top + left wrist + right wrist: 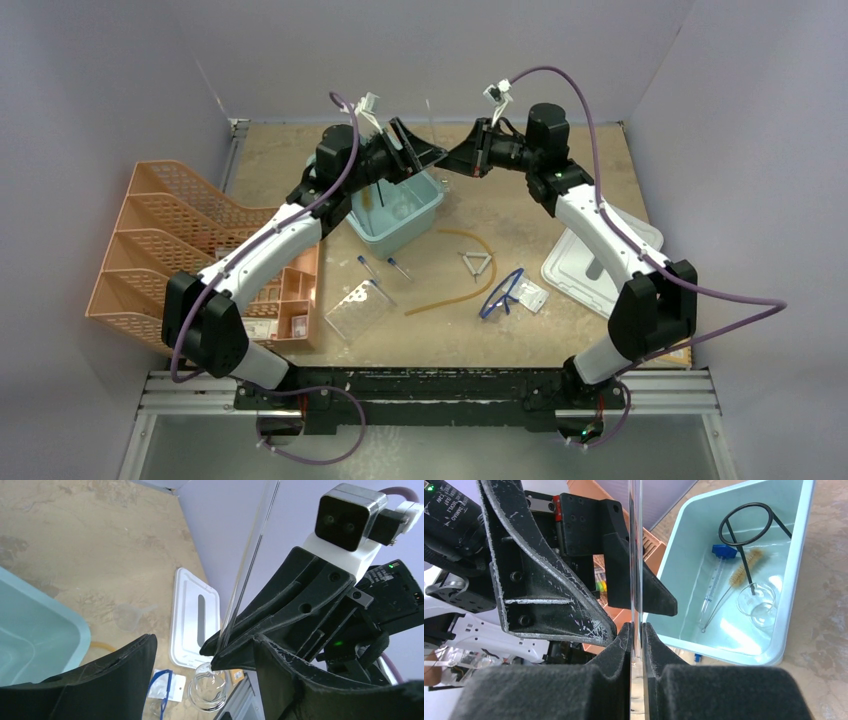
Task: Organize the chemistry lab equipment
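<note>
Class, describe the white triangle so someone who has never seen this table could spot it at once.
Find the teal bin in the centre. Just right of it, towards the near edge, amber tubing curves across the table. The white triangle lies at that bend, left of the blue-framed safety glasses: the only open three-sided frame.

Robot test cell, dressed as a mock lab bench. A worn brown worktop is boxed in on three sides by plain pale walls, and a left arm and right arm, both cabled, are bolted to an aluminium rail at its near edge. Laboratory ware is scattered there: blue-framed safety glasses, white triangle, amber rubber tubing, with a teal plastic bin and an orange mesh file organizer alongside.
</note>
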